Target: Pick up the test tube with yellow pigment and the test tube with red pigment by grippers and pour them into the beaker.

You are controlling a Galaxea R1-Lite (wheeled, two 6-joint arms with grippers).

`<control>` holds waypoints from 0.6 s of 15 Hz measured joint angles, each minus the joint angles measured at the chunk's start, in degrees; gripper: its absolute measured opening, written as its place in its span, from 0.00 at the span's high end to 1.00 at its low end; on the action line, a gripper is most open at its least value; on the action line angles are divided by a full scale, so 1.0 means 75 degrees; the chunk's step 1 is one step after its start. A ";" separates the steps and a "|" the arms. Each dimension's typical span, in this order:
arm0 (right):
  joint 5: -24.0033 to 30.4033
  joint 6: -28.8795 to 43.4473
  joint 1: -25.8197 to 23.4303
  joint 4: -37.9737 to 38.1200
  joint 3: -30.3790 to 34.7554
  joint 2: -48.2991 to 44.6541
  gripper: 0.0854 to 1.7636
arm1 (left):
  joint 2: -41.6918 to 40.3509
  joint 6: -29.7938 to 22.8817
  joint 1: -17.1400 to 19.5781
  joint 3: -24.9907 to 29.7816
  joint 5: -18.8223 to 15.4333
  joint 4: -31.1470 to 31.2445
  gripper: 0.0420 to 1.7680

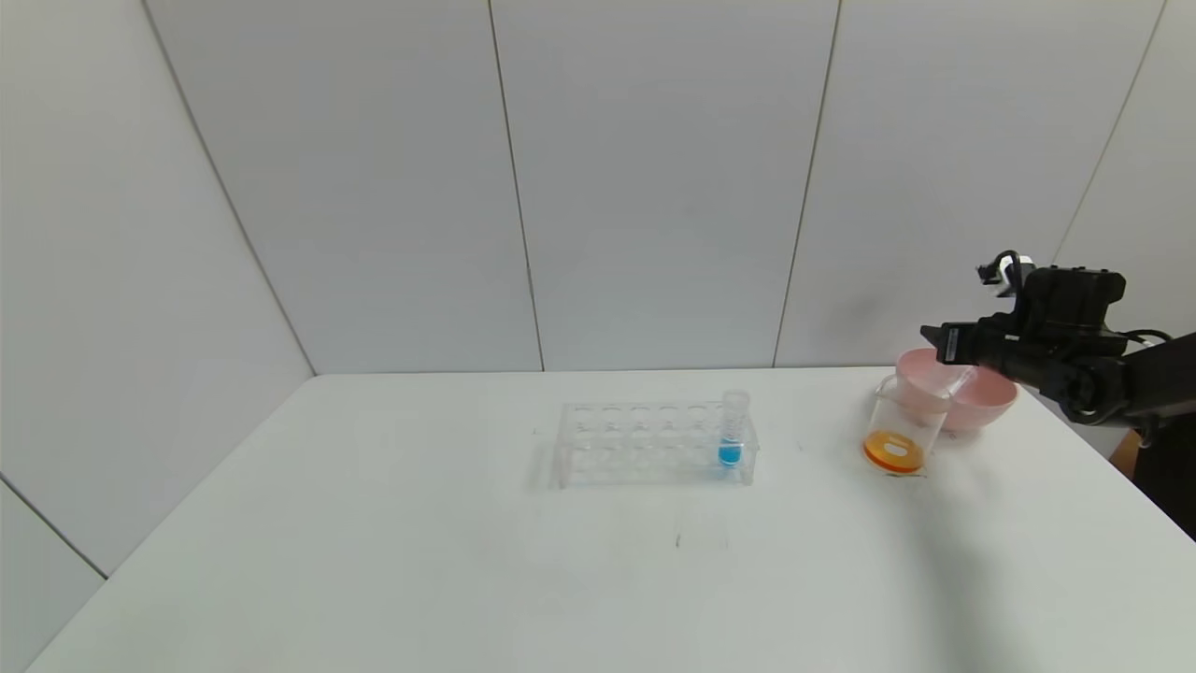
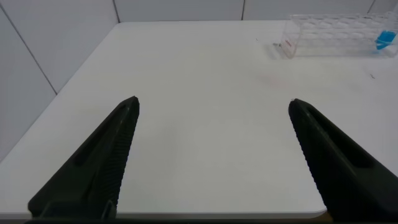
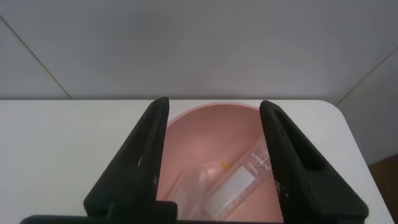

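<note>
Two grippers in play, only the right one is over the work. Right gripper reaches in from the far right edge, arm roughly level, fingers pointing left, hovering above the pink bowl. Its fingers stand apart with nothing clamped between them; the wrist view looks at a slant into the bowl, where clear empty tubes lie loose — can't tell which one held which pigment. Beaker stands upright on the counter, touching the bowl's near-left side, orange liquid pooled in its bottom. Rack sits mid-counter, well left of the beaker, with one blue-liquid tube upright at its right end. Left gripper hangs parked above the counter's near-left area, fingers spread wide, holding nothing.
</note>
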 joint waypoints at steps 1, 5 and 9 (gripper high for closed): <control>0.0000 0.0020 0.0000 -0.0011 -0.0005 -0.0003 0.37 | 0.0000 0.0000 0.0000 0.0000 0.0003 0.0000 0.03; -0.0024 0.0052 0.0059 -0.0034 -0.0111 -0.0011 0.23 | 0.0000 0.0000 0.0000 0.0000 0.0003 0.0000 0.03; -0.0670 0.0432 0.0723 0.0039 -0.0309 -0.0096 0.15 | 0.0000 0.0000 0.0000 0.0000 0.0003 0.0000 0.03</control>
